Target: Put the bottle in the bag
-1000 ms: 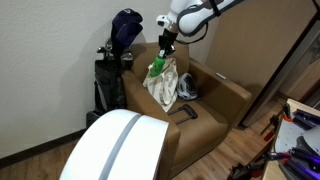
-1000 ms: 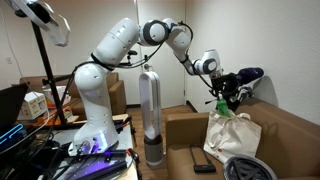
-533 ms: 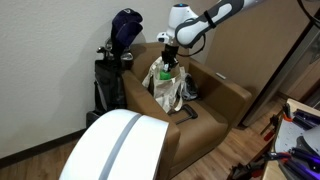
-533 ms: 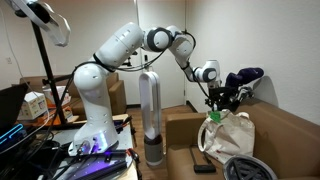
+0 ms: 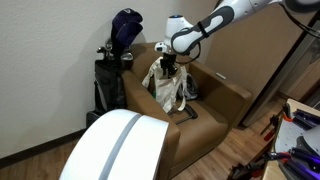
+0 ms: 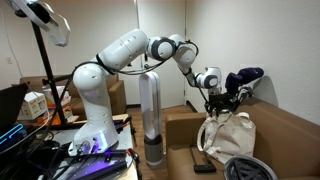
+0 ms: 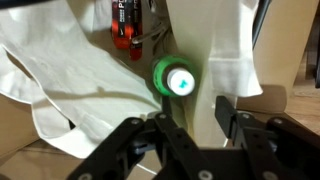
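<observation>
The wrist view looks down on the bottle [image 7: 175,78], a green body with a white cap, upright in the mouth of the cream cloth bag [image 7: 70,75]. My gripper [image 7: 193,112] hangs just over it with the jaws apart. The right finger [image 7: 223,108] is clear of the bottle, and no pad presses on it. In both exterior views the gripper [image 5: 170,68] [image 6: 213,103] reaches down into the top of the bag [image 5: 168,90] [image 6: 232,135]. The bag slumps on a brown armchair [image 5: 218,95], and the bottle is mostly hidden there.
A tall black golf bag [image 5: 118,55] stands beside the armchair. A small dark rounded item [image 5: 188,88] and a black U-shaped lock [image 5: 187,113] lie on the seat. A red and black object [image 7: 125,25] shows past the cloth. A tower fan [image 6: 150,110] stands near the robot base.
The gripper has come down from above the bag into its mouth with the bottle. Its jaws have now parted, and the green bottle hardly shows in the exterior views.
</observation>
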Available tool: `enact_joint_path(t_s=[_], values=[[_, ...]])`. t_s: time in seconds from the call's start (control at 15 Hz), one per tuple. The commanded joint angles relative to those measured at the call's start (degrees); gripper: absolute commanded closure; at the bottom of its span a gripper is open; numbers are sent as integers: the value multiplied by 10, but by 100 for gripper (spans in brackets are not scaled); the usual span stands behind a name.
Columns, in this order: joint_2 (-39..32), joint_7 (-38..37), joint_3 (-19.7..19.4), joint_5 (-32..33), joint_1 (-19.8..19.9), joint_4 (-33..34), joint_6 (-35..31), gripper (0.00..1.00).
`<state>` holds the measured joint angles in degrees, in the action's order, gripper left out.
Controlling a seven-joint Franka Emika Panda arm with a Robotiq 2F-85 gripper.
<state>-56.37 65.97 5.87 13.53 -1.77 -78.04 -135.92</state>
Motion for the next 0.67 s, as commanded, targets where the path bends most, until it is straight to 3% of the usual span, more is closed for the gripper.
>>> enact_joint_path(t_s=[0.0,0.13,0.27,0.6], values=[[-18,27,18,-8,11,32,4,19],[-14,26,21,-10,11,32,7,6],[-4,29,28,-12,12,25,7,0],[50,28,42,-20,16,-13,7,0]])
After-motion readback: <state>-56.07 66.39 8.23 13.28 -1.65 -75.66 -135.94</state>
